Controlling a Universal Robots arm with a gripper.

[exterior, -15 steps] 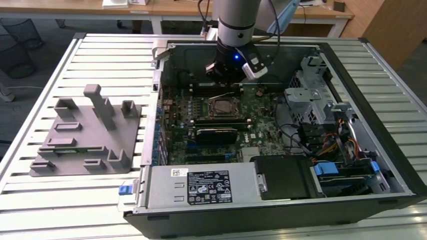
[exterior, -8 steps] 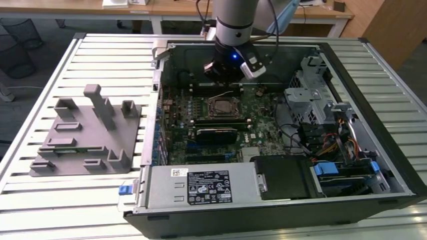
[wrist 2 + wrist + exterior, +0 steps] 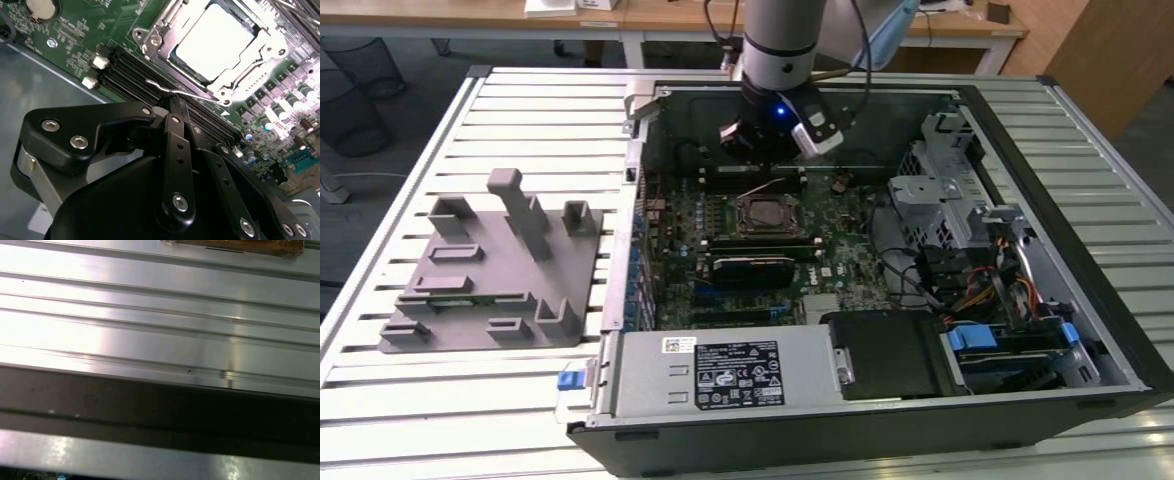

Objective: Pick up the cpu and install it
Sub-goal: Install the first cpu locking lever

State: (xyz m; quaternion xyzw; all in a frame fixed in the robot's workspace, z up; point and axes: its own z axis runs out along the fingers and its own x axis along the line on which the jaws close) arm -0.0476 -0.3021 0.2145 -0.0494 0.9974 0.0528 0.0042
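The cpu [image 3: 212,40] lies flat in the motherboard socket, its pale silver top showing inside the metal socket frame [image 3: 150,40]. In the exterior view the socket [image 3: 761,213] sits mid-board inside the open computer case. My gripper [image 3: 172,104] hangs just beside the socket over the black memory slots [image 3: 125,75]. Its black fingers are drawn together, with the tips at the thin wire socket lever [image 3: 165,87]. Nothing shows between the fingers. In the exterior view the gripper [image 3: 758,152] hovers over the far part of the board, behind the socket.
A grey plastic fixture [image 3: 494,270] with upright posts stands on the slatted metal table [image 3: 454,400] at the exterior view's left. The case walls [image 3: 1067,200], drive cage [image 3: 934,190], cables and power supply [image 3: 720,370] crowd around the board. The first wrist view faces table slats [image 3: 150,315].
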